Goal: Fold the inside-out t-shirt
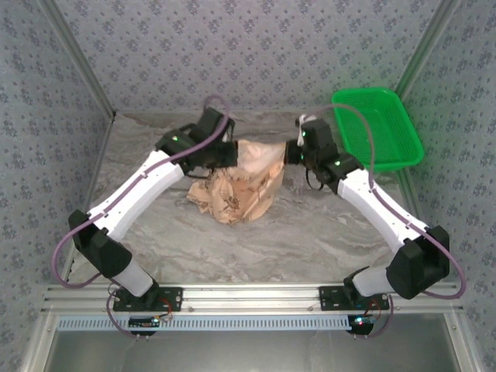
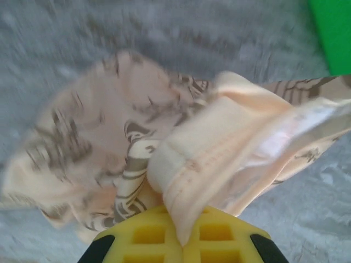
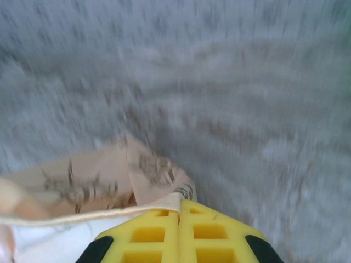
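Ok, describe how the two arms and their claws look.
The left arm and right arm have white links, black joints and a purple cable looping along each. Small green lights glow near the wrists. The left claw and right claw have yellow, grid-pocketed fingers.

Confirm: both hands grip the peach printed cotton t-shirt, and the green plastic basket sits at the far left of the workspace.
Wrong side: the top external view shows the green plastic basket at the far right. The left hand and right hand do grip the peach printed cotton t-shirt.
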